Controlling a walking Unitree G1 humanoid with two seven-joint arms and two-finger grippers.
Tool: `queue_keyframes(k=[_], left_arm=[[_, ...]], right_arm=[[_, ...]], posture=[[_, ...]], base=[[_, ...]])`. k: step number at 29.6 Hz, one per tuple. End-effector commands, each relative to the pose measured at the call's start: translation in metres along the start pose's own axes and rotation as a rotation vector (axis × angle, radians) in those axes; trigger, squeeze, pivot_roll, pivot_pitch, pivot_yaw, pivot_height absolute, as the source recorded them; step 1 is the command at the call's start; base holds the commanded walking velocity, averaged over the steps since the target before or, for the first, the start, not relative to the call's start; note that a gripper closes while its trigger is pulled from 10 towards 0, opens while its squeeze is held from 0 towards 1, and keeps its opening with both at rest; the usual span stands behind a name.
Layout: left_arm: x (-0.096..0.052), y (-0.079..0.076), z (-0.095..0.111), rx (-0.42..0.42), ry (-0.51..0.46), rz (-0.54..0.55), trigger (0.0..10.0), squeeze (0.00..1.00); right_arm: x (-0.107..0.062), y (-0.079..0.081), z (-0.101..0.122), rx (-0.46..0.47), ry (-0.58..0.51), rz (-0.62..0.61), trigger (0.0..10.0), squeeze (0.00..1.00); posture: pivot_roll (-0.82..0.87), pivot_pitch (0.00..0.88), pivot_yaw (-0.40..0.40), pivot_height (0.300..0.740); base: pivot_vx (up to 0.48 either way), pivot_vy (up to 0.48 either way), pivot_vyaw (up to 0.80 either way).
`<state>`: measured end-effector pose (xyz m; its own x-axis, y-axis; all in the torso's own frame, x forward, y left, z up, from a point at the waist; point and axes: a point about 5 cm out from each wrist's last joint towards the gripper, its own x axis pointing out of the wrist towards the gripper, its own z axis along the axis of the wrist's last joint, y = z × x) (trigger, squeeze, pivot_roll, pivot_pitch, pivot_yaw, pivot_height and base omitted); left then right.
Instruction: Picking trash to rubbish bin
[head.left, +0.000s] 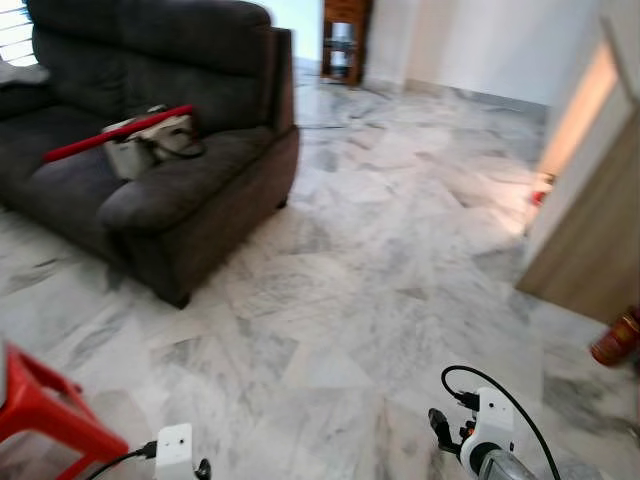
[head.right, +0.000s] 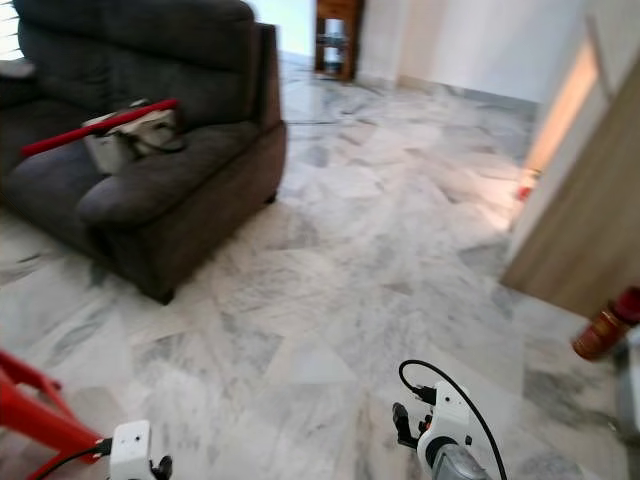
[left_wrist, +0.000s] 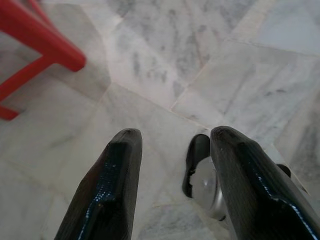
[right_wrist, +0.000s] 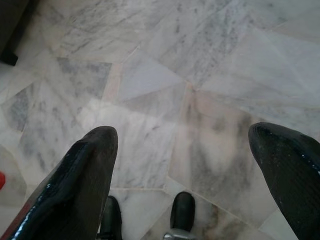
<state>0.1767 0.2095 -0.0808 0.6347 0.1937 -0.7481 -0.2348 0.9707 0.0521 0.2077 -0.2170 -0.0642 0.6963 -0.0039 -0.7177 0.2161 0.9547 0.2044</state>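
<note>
Currently I carry nothing: my left gripper (left_wrist: 172, 192) and right gripper (right_wrist: 200, 177) hang low over the marble floor (head.left: 400, 250), fingers spread. To search well, I should scan slowly, clearing the sofa (head.left: 150, 150). Neither trash nor bin can be identified yet, so their position, orientation and long axis remain undetermined.

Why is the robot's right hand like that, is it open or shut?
Open. In the right wrist view the right gripper has its two black fingers spread wide apart, with bare marble floor between them and nothing held.
</note>
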Motion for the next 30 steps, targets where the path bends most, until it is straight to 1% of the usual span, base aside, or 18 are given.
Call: queue_keyframes(k=[1,4,9,13,14,17,26,30], left_arm=[[0.001,-0.004,0.003,-0.004,-0.003,-0.003,10.0,0.0],[0.002,-0.005,0.006,0.002,-0.006,-0.002,10.0,0.0],[0.003,-0.012,0.008,-0.007,-0.011,-0.01,10.0,0.0],[0.002,-0.018,0.007,-0.009,-0.01,-0.02,10.0,0.0],[0.001,-0.021,0.004,-0.002,-0.001,-0.03,10.0,0.0],[0.0,-0.024,0.001,0.004,0.011,-0.038,10.0,0.0],[0.0,-0.024,0.0,0.007,0.017,-0.036,10.0,0.0],[0.0,-0.024,-0.002,0.008,0.022,-0.036,10.0,0.0]], right_arm=[[-0.001,-0.004,0.001,0.017,-0.01,-0.013,10.0,0.0],[-0.001,-0.005,0.0,0.021,-0.009,-0.013,10.0,0.0],[-0.004,-0.009,-0.004,0.006,0.006,-0.005,10.0,0.0],[-0.005,-0.012,-0.004,0.003,0.005,-0.006,10.0,0.0],[-0.005,-0.014,-0.003,0.005,0.001,-0.006,10.0,0.0],[-0.006,-0.016,-0.003,0.004,-0.001,-0.007,10.0,0.0],[-0.007,-0.019,-0.004,-0.001,0.002,-0.01,10.0,0.0],[-0.008,-0.02,-0.004,-0.019,0.011,0.004,10.0,0.0]], posture=[[0.05,0.0,-0.036,0.74],[0.05,0.0,-0.041,0.74],[0.02,0.0,-0.062,0.74],[0.01,0.0,-0.061,0.74],[0.0,0.0,-0.059,0.74],[-0.01,0.0,-0.061,0.74],[-0.01,0.0,-0.07,0.74],[0.0,0.0,-0.08,0.74]], base=[[0.0,0.0,0.8],[0.0,0.0,0.8],[0.0,0.0,0.8],[0.0,0.0,0.8],[0.0,0.0,0.8],[0.0,0.0,0.8],[0.0,0.0,0.8],[0.0,0.0,0.8]])
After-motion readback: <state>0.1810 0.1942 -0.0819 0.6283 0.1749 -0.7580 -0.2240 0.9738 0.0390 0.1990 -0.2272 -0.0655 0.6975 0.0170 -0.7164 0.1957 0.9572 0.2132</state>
